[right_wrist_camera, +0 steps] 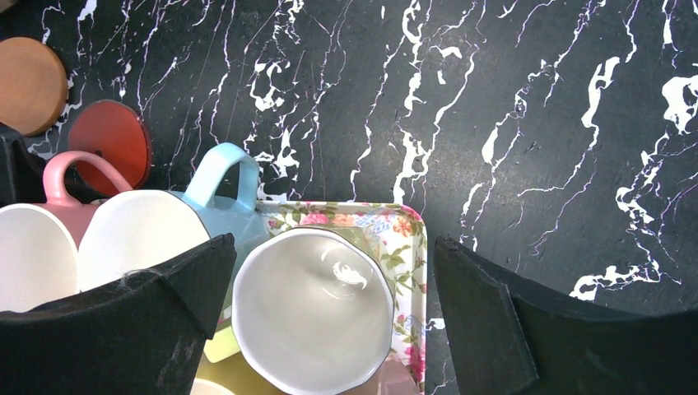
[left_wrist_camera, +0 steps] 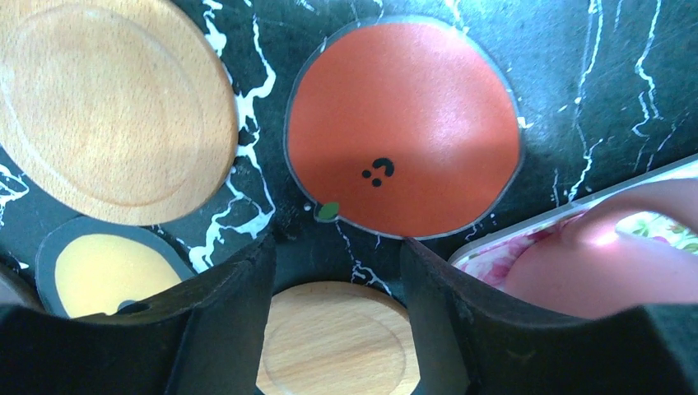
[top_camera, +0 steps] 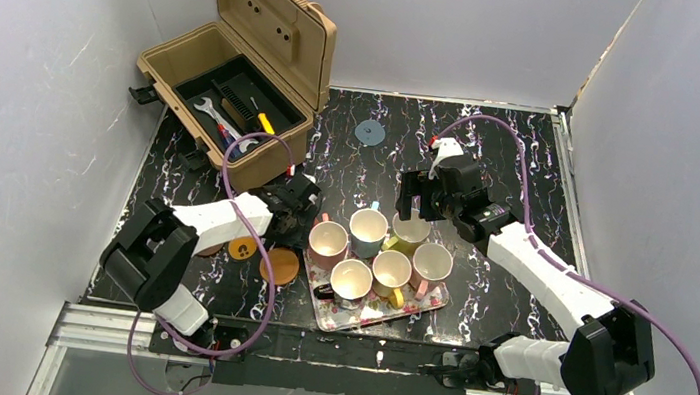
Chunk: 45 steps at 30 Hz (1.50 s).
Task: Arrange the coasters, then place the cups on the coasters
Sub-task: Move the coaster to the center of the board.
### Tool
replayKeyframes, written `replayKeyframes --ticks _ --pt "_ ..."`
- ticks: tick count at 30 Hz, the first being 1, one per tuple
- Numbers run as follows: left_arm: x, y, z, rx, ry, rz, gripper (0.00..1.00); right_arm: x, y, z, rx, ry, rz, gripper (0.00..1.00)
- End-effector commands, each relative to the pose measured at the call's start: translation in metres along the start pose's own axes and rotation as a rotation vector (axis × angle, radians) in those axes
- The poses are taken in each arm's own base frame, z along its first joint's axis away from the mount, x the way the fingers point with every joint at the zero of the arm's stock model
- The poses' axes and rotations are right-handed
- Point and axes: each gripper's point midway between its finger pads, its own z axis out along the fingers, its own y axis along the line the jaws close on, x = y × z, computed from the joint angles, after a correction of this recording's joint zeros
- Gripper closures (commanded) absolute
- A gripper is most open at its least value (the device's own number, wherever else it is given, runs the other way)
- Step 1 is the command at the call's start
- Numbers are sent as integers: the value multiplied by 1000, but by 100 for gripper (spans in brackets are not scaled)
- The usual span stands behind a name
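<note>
A robotics lab cell — white partition walls around a black marbled table, aluminium frame.

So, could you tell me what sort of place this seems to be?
Probably a robot test booth rather than a home: plain white walls box in a black marbled table, a metal rail carries the arm bases, and a toolbox and tray of mugs look staged.
</note>
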Motion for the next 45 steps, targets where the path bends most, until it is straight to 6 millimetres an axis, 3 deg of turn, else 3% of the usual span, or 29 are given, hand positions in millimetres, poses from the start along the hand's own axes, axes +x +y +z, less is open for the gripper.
replayKeyframes --ticks 1,8,26,32,45 --pt "7 2 9 -28 35 38 45 -9 2 -5 -8 -39 17 1" --pt "4 -6 20 -19 50 27 50 -10 3 -3 -12 -38 15 1" --pt "-12 -14 42 14 13 47 50 -11 5 6 -17 -15 6 1" --pt "-26 -17 49 30 -6 30 50 -15 6 9 -11 -6 0 1" --pt "-60 -43 72 96 -20 74 51 -17 4 23 13 26 1 2"
